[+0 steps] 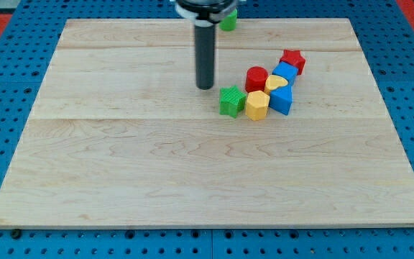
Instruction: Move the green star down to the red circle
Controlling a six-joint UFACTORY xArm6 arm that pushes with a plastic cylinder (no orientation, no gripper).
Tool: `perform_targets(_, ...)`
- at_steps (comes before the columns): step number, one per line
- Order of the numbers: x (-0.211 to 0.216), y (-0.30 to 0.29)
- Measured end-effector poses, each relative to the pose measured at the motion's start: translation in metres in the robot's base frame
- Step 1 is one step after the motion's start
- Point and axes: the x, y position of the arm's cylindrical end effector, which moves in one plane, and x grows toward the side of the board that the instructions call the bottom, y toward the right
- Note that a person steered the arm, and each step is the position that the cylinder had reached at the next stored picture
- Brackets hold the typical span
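The green star lies near the middle of the wooden board, touching the yellow hexagon on its right. The red circle stands just up and to the right of the star, a small gap apart. My tip is the lower end of the dark rod. It rests on the board just left of and slightly above the green star, close to it but not clearly touching.
A cluster sits to the right of the star: a yellow heart, a blue block, another blue block and a red star. A green block lies at the board's top edge, partly behind the rod.
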Motion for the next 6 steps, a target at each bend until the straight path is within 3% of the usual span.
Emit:
perform_targets(1,0.020,-0.028)
perform_targets(2,0.077,-0.001)
perform_targets(3,0.089,0.021)
perform_targets(6,0.060,0.025)
